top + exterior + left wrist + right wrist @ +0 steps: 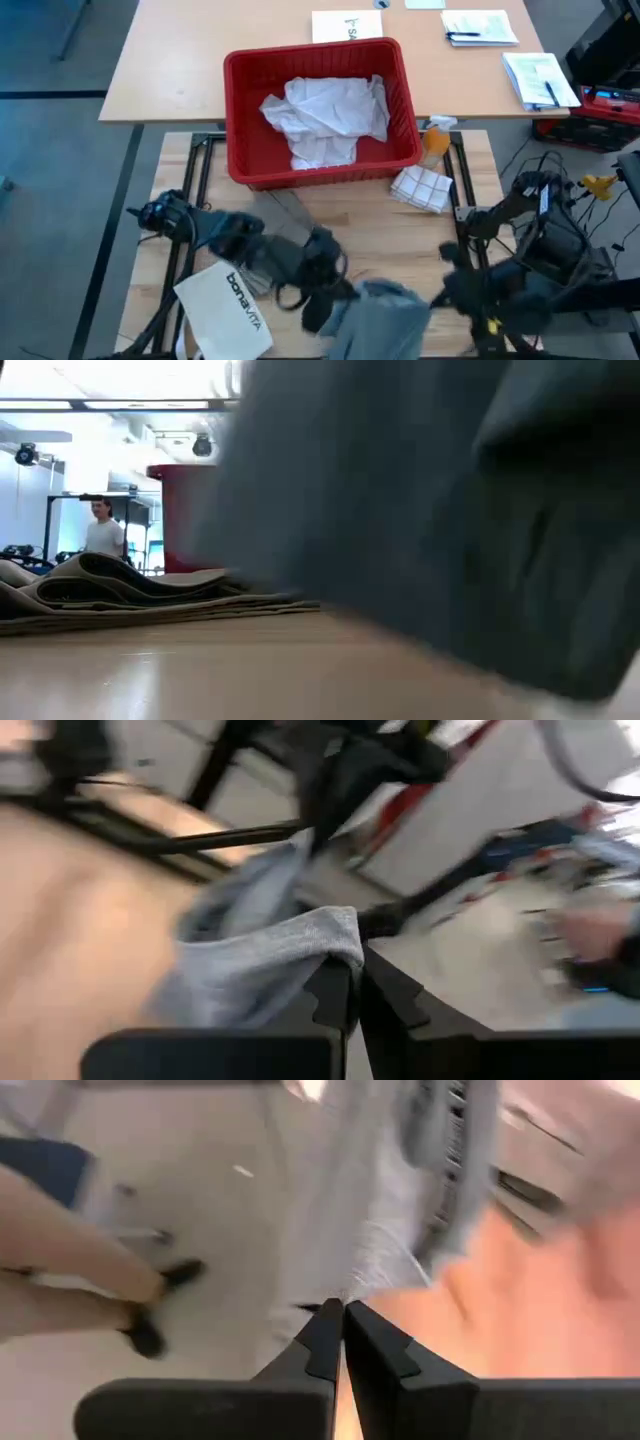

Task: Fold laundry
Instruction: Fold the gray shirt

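Observation:
A grey T-shirt (388, 312) hangs bunched between my two grippers at the table's near edge and fills most of the low view (420, 510). My left gripper (322, 300) is shut on its left side and my right gripper (446, 292) on its right side. A khaki-tan piece (272, 250) lies folded flat on the table under my left arm, also seen in the low view (110, 595). A white shirt (325, 118) lies crumpled in the red basket (240, 100). My left gripper pinches a bunched fold of the grey T-shirt (315, 935) between its two fingers (330, 995). The cloth spills slack away from the fingertips, over the table. My right gripper pinches an edge of the grey T-shirt (345, 1285) at its fingertips (322, 1335). The cloth runs on from them in loose folds.
A stiff white bag printed "bonavita" (225, 312) lies at the near left beside my left arm. A white checked cloth (420, 187) and an orange spray bottle (435, 140) sit right of the basket. Papers (480, 27) lie on the far table. A person (103, 532) stands in the room behind.

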Tool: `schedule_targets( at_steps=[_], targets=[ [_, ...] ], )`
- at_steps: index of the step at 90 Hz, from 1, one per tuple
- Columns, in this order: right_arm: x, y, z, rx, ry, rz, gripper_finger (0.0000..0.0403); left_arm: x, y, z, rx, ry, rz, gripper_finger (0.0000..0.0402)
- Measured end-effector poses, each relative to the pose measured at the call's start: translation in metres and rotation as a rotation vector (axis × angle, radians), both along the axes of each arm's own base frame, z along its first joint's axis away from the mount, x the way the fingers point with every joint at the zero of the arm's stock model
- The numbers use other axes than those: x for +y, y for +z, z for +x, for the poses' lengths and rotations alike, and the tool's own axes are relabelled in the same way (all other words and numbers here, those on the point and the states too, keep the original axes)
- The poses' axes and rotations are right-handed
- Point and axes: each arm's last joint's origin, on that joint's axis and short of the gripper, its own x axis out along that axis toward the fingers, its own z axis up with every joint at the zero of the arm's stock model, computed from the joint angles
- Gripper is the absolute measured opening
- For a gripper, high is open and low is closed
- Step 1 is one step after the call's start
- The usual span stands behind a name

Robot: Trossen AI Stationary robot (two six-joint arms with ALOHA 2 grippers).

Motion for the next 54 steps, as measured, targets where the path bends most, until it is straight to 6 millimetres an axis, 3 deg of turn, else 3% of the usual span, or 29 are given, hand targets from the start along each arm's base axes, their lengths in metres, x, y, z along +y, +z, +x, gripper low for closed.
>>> schedule_targets(
  at_steps=[23, 41, 48, 54],
  targets=[
    [-0.057, -0.011, 0.035, 0.096, -0.132, -0.157, 0.0, 0.075, -0.023, 0.013, 0.222, 0.106, 0.188, 0.0],
    [-0.095, -0.041, 0.054, 0.159, -0.251, -0.241, 0.0, 0.14, -0.044, 0.015, 0.419, 0.094, 0.314, 0.0],
    [-0.103, -0.052, 0.052, 0.083, -0.259, -0.201, 0.0, 0.165, -0.061, 0.018, 0.49, 0.046, 0.362, 0.0],
    [-0.109, -0.065, 0.052, 0.033, -0.196, -0.058, 0.0, 0.187, -0.078, 0.021, 0.545, 0.012, 0.369, 0.0]
  ],
)
